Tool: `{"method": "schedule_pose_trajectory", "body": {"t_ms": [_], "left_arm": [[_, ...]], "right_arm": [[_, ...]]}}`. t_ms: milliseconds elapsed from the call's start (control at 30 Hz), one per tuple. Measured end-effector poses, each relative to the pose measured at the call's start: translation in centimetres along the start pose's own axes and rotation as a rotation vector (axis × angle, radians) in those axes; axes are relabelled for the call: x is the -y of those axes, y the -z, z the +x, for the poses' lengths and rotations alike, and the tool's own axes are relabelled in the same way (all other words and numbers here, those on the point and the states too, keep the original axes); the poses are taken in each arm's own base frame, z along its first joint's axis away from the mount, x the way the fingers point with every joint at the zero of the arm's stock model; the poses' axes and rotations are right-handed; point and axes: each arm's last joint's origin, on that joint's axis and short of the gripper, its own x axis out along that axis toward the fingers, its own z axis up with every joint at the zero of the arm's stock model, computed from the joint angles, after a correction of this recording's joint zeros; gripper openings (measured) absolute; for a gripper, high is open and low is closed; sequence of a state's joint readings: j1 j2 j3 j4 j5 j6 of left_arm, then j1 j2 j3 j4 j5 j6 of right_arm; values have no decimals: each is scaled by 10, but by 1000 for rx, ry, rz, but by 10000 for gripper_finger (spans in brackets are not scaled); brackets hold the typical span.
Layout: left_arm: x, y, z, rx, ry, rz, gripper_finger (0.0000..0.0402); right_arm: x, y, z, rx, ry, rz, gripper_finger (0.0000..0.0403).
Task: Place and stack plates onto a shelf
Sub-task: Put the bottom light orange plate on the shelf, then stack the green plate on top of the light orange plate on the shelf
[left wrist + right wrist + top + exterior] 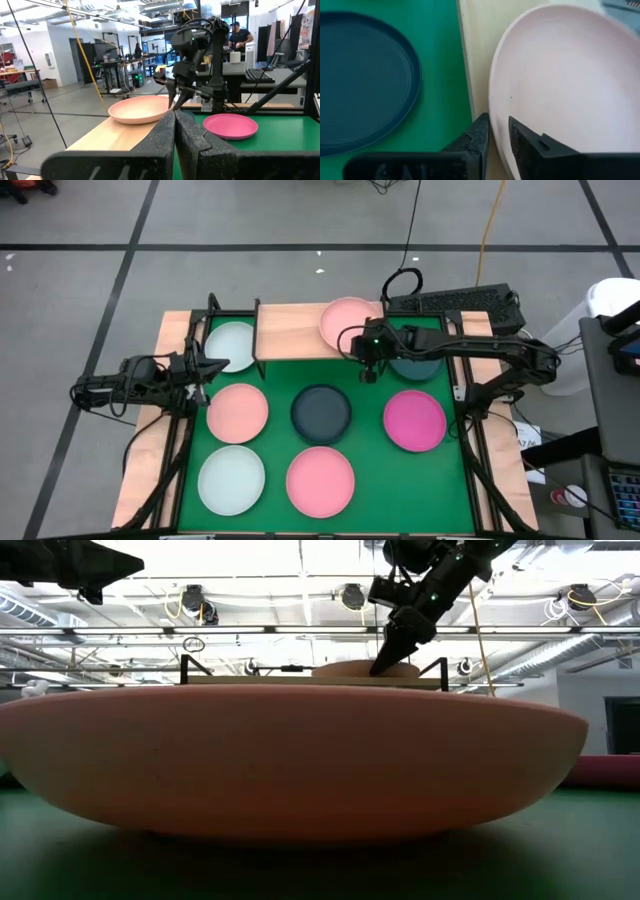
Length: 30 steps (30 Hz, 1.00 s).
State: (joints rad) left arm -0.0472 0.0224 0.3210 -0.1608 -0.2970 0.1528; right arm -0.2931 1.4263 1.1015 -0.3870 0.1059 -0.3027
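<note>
Pink plate on the shelf, rim pinched

Your salmon plate point(345, 322) sat on the shelf point(295, 330) at the far right; the right end effector point(499, 137) pinched its near rim. Lifting early could drag it off. The left end effector point(174, 131), fingers together, waited at the counter's point(375, 470) left edge.

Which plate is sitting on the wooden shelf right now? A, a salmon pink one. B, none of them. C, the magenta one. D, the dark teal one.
A: the salmon pink plate rests on the shelf, with the right pincer at its rim.
</note>
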Motion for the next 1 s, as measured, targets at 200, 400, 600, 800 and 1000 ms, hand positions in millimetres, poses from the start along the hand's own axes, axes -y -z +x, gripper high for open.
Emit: {"method": "schedule_pose_trajectory", "body": {"t_ms": [200,400,600,800,1000], "left_arm": [[0,0,0,0,0,0,12],[0,0,0,0,0,0,12],[0,0,0,0,0,0,12],[0,0,0,0,0,0,12],[0,0,0,0,0,0,12]], "right_arm": [[4,-6,-28,91,29,5,85],[7,-8,-60,179,48,20,121],[-1,-13,-95,315,-6,25,141],[-21,-16,-126,441,-80,12,133],[-41,0,-135,496,-158,26,131]]}}
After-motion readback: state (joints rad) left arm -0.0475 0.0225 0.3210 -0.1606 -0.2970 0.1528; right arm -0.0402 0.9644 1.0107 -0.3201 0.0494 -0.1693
